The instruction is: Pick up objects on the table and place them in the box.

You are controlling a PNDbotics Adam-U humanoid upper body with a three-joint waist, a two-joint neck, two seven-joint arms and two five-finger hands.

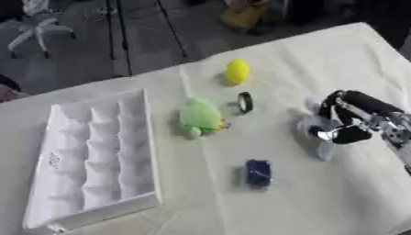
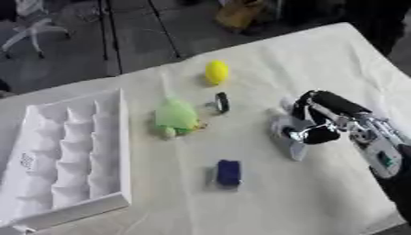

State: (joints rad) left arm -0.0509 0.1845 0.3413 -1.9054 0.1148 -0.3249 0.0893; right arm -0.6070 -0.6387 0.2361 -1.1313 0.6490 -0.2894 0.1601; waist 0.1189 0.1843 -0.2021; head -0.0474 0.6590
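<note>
Across the white-clothed table [image 1: 337, 55] we see the white compartmented box [image 1: 96, 156] lying at the left, its cells looking empty from here, well apart from everything still to be collected. Our right hand [image 2: 317, 124] hovers at the right side of the cloth with its fingers curled, apparently around a pale, whitish object [image 2: 291, 133] that hangs below the palm; we cannot make out what that object is, and we judge, not see, that it is truly held. Our left hand shows in neither view. If the hold is shallow, the pale piece could slip out on the long carry across the table to the box. Next in size, the green soft toy [image 1: 199, 115] sits near the middle, clear of the box's right wall, and a low carry could brush it. Smaller, the round yellow ball lies farther back and could roll if nudged. A blue block [image 1: 258, 172] lies nearer us, and the small dark ring [image 1: 245, 102] stands on edge beside the toy, likely to tip or roll
</note>
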